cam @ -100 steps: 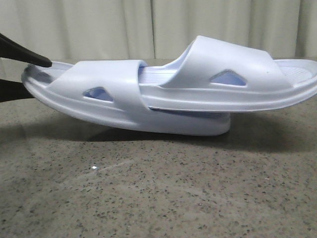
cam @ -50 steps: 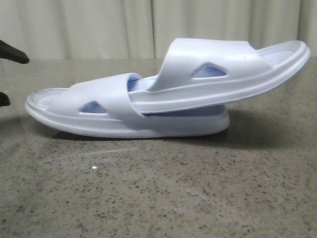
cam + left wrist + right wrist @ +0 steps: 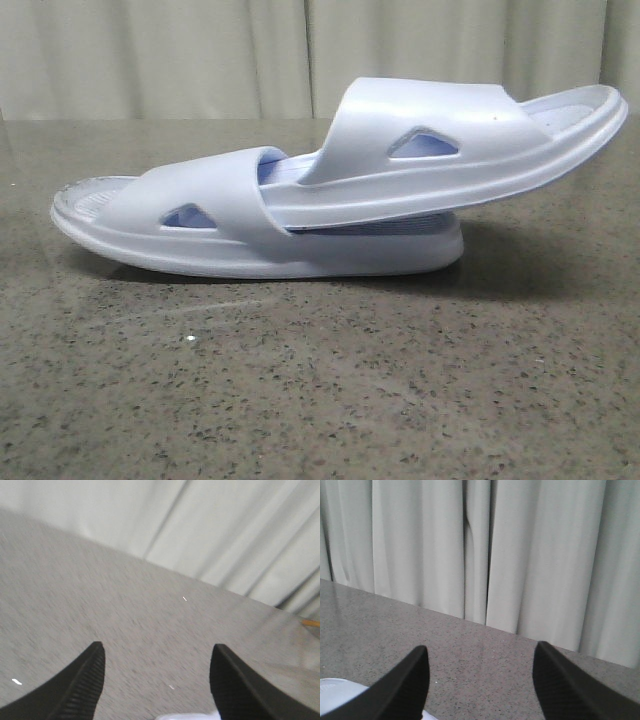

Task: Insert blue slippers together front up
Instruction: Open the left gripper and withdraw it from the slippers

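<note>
Front view: blue slippers (image 3: pixel 340 190) lie nested on table (image 3: pixel 320 390), right one tucked under left one's strap, toe propped up at right. Both arms' jaws spread, empty (neither touching slippers). Insertion looks complete; next move probably only retreat.

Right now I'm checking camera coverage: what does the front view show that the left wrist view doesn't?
Only the front view shows the blue slippers whole: one flat on the table, the other's heel pushed under its strap, the other end raised. Only the left wrist view shows the left gripper, open and empty. Both show the speckled table and the pale curtain; the wrist view catches just a white sliver between its fingers.
</note>
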You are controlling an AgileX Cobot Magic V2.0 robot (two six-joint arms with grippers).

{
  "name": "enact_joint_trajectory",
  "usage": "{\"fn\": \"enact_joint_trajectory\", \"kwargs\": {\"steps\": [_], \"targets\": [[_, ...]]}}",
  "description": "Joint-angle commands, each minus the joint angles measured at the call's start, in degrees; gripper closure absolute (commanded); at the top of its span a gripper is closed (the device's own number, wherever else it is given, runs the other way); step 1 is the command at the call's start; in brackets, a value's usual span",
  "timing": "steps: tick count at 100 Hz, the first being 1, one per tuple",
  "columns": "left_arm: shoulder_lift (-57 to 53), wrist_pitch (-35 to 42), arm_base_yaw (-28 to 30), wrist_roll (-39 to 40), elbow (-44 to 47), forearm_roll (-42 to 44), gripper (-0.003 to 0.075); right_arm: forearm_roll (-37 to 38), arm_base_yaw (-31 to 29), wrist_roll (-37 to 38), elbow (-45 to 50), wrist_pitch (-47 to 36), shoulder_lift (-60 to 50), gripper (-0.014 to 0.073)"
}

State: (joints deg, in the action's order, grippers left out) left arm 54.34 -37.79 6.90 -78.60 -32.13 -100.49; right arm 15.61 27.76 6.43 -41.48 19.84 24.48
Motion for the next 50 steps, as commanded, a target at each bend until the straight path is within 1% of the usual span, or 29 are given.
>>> {"fn": "enact_joint_trajectory", "kwargs": {"steps": [1, 10, 24, 39, 50], "targets": [[-5.59, 5.42, 0.19, -1.06, -2.06, 0.63, 0.0316, 2.8, -0.36, -0.22, -1.39, -3.98, 0.46, 0.02], [-10.29, 10.82, 0.19, -1.06, -2.06, 4.52, 0.0316, 3.26, -1.95, -0.21, -1.39, -3.11, 0.46, 0.02], [-17.48, 15.74, 0.19, -1.06, -2.06, 9.73, 0.0316, 4.28, -6.71, -0.21, -1.39, -0.15, 0.46, 0.02], [-22.92, 16.22, 0.19, -0.96, -1.03, 13.16, 0.0316, 4.57, -11.8, 1.16, -1.39, 0.74, 0.46, 0.0203], [-25.6, 16.22, 0.19, -0.56, 1.89, 13.31, 0.0316, 5.48, -13.31, 1.17, -0.98, 0.21, 0.23, 0.0203]]}}
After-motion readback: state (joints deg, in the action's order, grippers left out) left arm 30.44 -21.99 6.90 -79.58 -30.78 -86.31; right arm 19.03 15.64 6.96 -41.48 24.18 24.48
